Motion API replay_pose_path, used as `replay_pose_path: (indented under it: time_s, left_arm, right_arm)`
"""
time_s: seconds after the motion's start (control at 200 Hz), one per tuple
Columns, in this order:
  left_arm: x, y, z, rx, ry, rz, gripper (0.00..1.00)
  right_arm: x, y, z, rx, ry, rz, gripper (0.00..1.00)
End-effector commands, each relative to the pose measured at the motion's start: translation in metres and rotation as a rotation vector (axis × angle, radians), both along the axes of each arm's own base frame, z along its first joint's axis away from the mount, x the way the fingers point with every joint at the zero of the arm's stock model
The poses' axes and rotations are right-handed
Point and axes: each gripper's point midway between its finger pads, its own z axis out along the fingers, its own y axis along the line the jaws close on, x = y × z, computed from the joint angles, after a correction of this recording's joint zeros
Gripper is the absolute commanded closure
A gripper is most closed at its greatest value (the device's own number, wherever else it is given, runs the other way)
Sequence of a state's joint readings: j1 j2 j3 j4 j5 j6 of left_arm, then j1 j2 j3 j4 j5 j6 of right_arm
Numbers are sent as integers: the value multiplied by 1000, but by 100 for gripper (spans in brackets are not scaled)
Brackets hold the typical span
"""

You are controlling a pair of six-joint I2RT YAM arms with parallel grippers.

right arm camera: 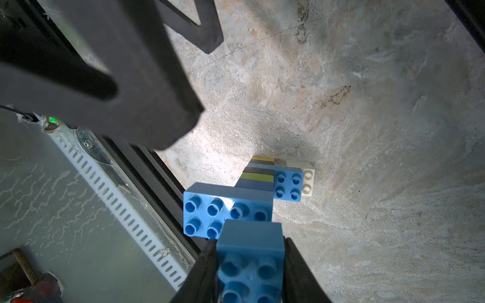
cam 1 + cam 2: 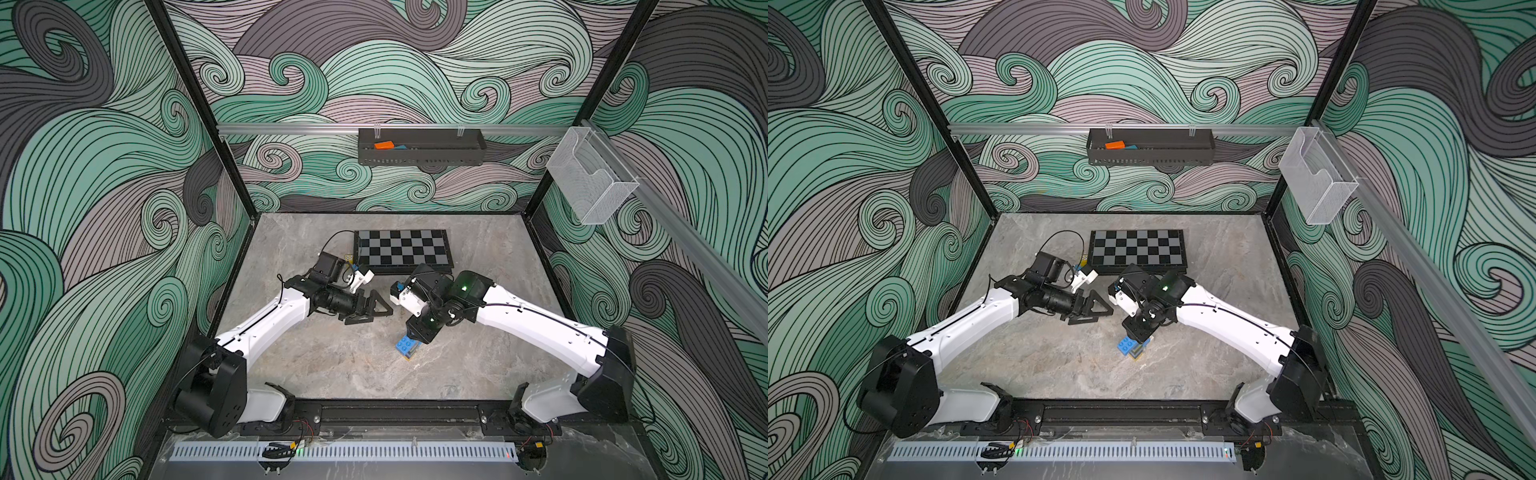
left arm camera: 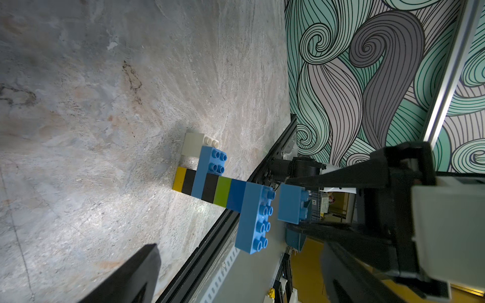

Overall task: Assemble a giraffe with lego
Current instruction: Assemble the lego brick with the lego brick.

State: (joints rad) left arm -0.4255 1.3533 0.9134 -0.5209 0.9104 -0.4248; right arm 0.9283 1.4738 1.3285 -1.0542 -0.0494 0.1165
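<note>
The giraffe [image 2: 405,347] [image 2: 1130,348] stands upright on the stone table, a little front of centre. In the left wrist view it [image 3: 210,187] shows a yellow base, black, lime green and blue bands, a white leg brick [image 3: 195,147] and a long blue head brick [image 3: 253,217]. My right gripper [image 1: 250,262] [image 2: 417,334] is shut on a blue square lego brick [image 1: 250,244] [image 3: 290,204]. That brick hangs just above the head's far end, with a narrow gap showing. My left gripper [image 2: 372,309] [image 3: 244,270] is open and empty, left of the figure.
A chessboard [image 2: 403,248] lies at the back of the table, with a small yellow die [image 2: 349,258] at its left edge. A black basket [image 2: 419,156] on the back wall holds an orange block [image 2: 383,145]. A clear bin [image 2: 590,183] hangs at the right.
</note>
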Motion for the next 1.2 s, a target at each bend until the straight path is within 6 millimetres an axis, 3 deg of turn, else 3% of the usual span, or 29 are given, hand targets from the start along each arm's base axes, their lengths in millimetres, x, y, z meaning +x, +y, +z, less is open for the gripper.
replay_pose_path:
  time_s: [0.0, 0.56, 1.196]
  left_arm:
    - [-3, 1, -2, -11, 1, -21, 1]
    - [-5, 2, -5, -11, -2, -36, 1]
    - [-12, 1, -7, -38, 24, -49, 1]
  right_arm:
    - [-6, 3, -4, 4, 33, 0, 67]
    - [-4, 3, -20, -42, 57, -18, 66]
    - [-13, -17, -55, -136, 106, -26, 66]
